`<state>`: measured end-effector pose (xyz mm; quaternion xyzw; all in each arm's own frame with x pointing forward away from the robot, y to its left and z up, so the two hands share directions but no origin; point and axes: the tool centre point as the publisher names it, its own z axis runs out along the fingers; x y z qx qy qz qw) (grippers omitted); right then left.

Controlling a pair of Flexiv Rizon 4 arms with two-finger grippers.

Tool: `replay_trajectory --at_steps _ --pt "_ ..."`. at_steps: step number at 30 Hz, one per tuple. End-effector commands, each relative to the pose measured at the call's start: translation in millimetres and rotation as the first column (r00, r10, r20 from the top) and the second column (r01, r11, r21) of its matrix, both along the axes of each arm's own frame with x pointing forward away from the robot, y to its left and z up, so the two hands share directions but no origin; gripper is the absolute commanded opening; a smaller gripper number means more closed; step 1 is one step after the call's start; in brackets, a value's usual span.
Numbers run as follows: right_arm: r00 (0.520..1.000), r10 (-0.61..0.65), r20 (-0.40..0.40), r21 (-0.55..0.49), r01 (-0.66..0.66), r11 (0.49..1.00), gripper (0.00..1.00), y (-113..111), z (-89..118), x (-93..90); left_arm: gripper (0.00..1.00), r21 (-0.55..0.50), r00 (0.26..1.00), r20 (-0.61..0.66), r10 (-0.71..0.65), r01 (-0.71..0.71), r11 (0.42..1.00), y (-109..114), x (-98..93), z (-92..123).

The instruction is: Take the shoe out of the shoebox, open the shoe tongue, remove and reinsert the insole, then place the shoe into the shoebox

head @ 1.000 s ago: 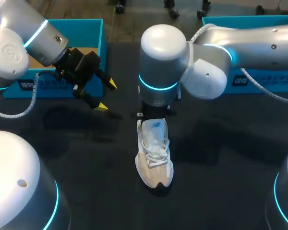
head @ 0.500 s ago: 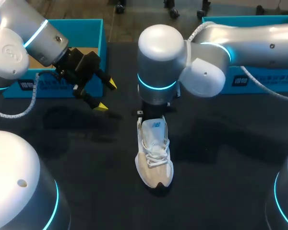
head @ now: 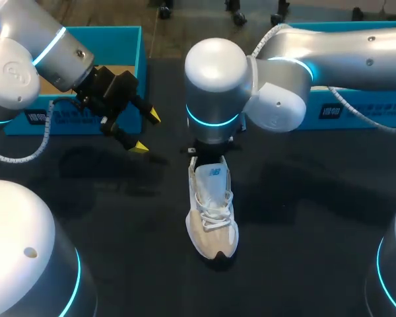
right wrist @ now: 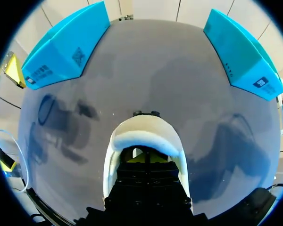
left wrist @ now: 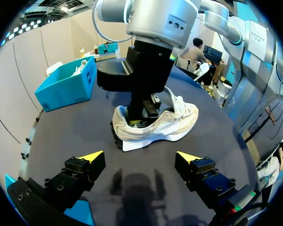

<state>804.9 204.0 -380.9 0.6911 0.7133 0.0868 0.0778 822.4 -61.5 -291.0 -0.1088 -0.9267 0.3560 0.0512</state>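
Shoe [head: 212, 228] upright on its sole in the middle of the table [head: 303, 231], outside both the left shoebox [head: 133, 59] and the right shoebox [head: 376, 105], toe toward the robot. Probably light: soft in upper and tongue, stiffer in sole and heel, easy to tip or slide under a one-sided pull. Better to hold at the heel collar or the sole sides, not by the loose laces [head: 211, 206]. Right gripper [right wrist: 144, 157] down inside the heel opening; fully shut, impossible to tell whether gripping. Left gripper [head: 146, 131] wide open, empty, above the table near the left shoebox, well apart from the shoe.
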Motion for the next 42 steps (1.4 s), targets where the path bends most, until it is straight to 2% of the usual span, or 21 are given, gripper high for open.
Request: replay_trajectory --at_steps 1,7,18,38,42 --pt "1.0 0.005 -0.004 0.003 -0.005 1.0 0.0 7 -12 2.4 1.0 0.002 1.0 0.001 0.0 0.0 1.0 0 -0.7 0" --pt "1.0 -0.007 -0.019 0.001 0.007 1.0 0.0 7 -23 -0.9 1.0 0.002 1.0 0.001 0.0 0.0 1.0 0 -0.7 0" --pt "0.999 0.01 -0.049 0.0 -0.01 1.0 0.0 10 -29 -4.6 1.0 0.002 1.0 0.001 0.0 0.0 1.0 0 -0.7 0" --pt "0.973 0.058 -0.223 0.026 -0.053 0.998 0.0 -2 12 -48.7 1.0 0.002 1.0 0.001 0.0 0.0 1.0 0 -0.7 0" --pt "0.953 0.087 -0.291 0.052 -0.075 0.996 0.0 0 20 -60.5 1.0 0.002 1.0 0.001 0.0 0.0 1.0 0 -0.7 0"
